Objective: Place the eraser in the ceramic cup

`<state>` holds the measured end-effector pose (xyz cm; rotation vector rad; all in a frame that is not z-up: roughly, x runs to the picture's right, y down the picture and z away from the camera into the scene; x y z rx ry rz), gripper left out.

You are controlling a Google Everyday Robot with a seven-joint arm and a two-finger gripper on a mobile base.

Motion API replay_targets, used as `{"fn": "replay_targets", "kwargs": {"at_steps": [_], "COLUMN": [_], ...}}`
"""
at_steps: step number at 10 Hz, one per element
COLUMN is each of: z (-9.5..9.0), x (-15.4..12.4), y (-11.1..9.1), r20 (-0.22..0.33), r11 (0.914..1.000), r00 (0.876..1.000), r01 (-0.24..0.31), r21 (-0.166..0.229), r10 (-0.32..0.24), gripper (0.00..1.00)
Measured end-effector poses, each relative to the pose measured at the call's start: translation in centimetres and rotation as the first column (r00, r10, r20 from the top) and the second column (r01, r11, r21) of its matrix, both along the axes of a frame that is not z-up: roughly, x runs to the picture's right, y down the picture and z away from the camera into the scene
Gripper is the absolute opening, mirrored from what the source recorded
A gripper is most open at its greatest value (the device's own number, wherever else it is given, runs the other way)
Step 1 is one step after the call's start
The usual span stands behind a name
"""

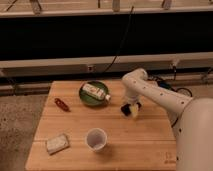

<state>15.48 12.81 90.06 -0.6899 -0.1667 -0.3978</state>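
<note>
The ceramic cup (96, 138) is whitish and round, and stands upright and empty-looking at the front middle of the wooden table (145, 145). My gripper (129, 109) hangs low over the table's right middle, behind and to the right of the cup and just right of the green plate. A small dark shape shows at the gripper's tip. I cannot tell whether this is the black eraser or whether it is held. No eraser lies in plain view elsewhere on the table.
A green plate (86, 98) holds a white-and-orange oblong package (96, 91) at the back middle. A small red object (62, 104) lies at the left. A pale grey-white square pad (57, 143) lies at the front left. A dark wall with cables runs behind.
</note>
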Motion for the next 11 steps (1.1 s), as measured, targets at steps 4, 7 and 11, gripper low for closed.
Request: {"fn": "replay_targets", "kwargs": {"at_steps": [4,7,11], "z": [0.13,0.25,0.26], "x": [0.1,0.14,0.17], "y": [0.12,0.22,0.33], "r20": [0.004,0.009,0.013], "r11": [1.0,0.9999,0.9997], "r00": [1.0,1.0,1.0], "r01": [0.005,0.01,0.017], "r21": [-0.006,-0.01,-0.015], "r10": [-0.005,-0.01,-0.017], "gripper": [0.8,0.71,0.38]}}
